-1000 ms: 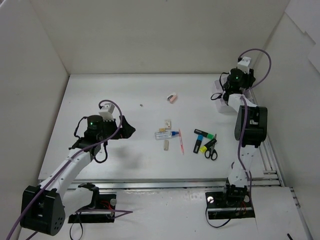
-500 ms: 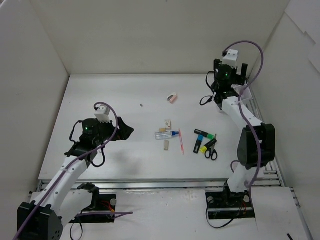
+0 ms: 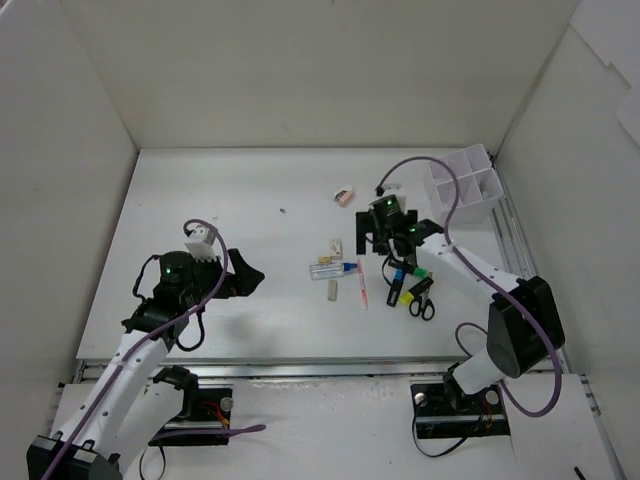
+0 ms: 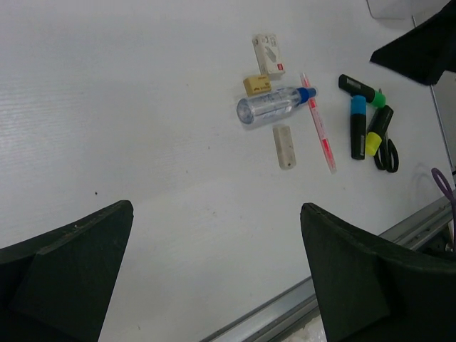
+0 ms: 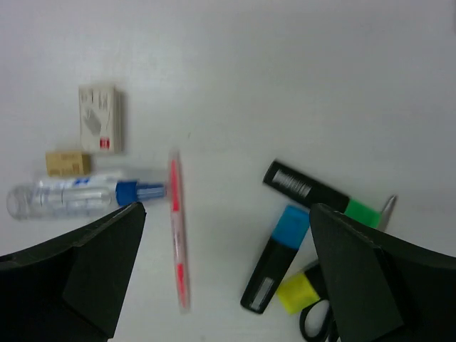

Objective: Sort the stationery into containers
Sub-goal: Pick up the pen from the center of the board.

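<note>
Scene: a white table (image 3: 200,200), seen from above, with two robot arms at its near edge.
Container: a white plastic organiser box (image 3: 462,185) with square compartments sits at the far right corner. No item shows in the compartments that are visible.
Middle group: a clear blue-capped tube (image 5: 71,197) lies with a thin red pen (image 5: 176,228) just beside its cap. A small beige eraser (image 5: 68,162), a white printed eraser (image 5: 100,120) and a pale eraser stick (image 4: 284,146) lie close around it.
Right group: a black marker with a green cap (image 5: 317,192), a black marker with a blue cap (image 5: 274,260), a black marker with a yellow cap (image 5: 298,293) and black scissors (image 4: 387,151) lie bunched together.
Apart: a pink and beige eraser (image 3: 344,196) lies alone, farther back.
Right gripper (image 5: 228,208): fingers spread wide, holding nothing, hovering over the red pen and markers.
Left gripper (image 4: 216,206): spread and empty, well to the left of everything.
Progress: sorting looks under way. Every visible piece lies on the table, so more is left to do.
</note>
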Tool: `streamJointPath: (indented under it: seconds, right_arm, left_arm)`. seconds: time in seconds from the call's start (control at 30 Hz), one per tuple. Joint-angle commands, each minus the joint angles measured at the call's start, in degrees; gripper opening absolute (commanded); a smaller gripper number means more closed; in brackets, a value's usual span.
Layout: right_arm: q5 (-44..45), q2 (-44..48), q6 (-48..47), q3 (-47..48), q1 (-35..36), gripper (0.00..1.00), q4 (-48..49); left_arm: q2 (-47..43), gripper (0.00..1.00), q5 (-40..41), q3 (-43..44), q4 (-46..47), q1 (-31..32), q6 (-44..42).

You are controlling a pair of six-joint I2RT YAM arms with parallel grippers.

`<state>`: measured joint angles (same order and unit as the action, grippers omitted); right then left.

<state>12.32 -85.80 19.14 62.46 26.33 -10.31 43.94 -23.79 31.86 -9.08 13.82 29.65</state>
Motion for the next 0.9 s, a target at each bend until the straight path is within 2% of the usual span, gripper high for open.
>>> streamJointPath:
  seconds: [0.0,0.1,0.17,0.3,0.4,0.47,0.5,0.57,0.6,0.7,0.87]
  right_arm:
    - [-1.3,-0.7,4.2,-2.9,5.4,0.98,-4.8]
    - [-0.3,-4.2,6.1,-3.5,8.5,0.98,-4.9]
    - [0.2,-7.5,7.1,-2.9,9.5,0.94,-4.7]
    - [0.6,-12.7,8.0,-0.3,10.1,0.68,-4.7]
    - [-0.4,-15.8,8.0,0.6,10.2,0.52,-4.8]
    - [-1.2,-17.1,8.2,1.1,10.4,0.51,-4.6]
    - [-1.3,-17.6,8.2,1.3,10.4,0.40,-4.5]
    - [-1.2,-18.1,8.3,1.7,10.5,0.29,-4.5]
    - [-0.7,-17.8,8.2,1.8,10.6,0.14,-4.5]
    - [2.9,-14.8,8.2,2.1,10.1,0.00,-4.5]
    - [7.6,-5.4,6.1,3.5,5.7,0.00,-3.3]
  left_arm:
    - [-1.5,1.00,-0.6,1.0,-1.5,0.4,0.1]
    - [-2.5,0.99,-0.6,0.4,-1.6,0.4,0.1]
    - [-3.4,1.00,-0.8,-0.1,-1.6,0.4,0.2]
    - [-5.0,0.99,-1.2,-0.7,-2.1,0.9,0.3]
    - [-5.7,1.00,-0.6,-0.9,-2.7,0.9,-0.2]
    - [-5.9,0.99,-0.2,-0.8,-3.0,0.9,-0.3]
    - [-5.8,0.99,0.1,-0.8,-3.1,0.9,-0.2]
    - [-5.5,1.00,0.3,-0.8,-3.1,0.9,-0.4]
    - [-5.3,0.99,0.6,-0.7,-3.1,0.9,-0.4]
    - [-4.7,0.99,1.0,-0.4,-3.3,0.9,-0.6]
    - [-3.3,1.00,1.7,0.3,-1.6,0.9,-1.0]
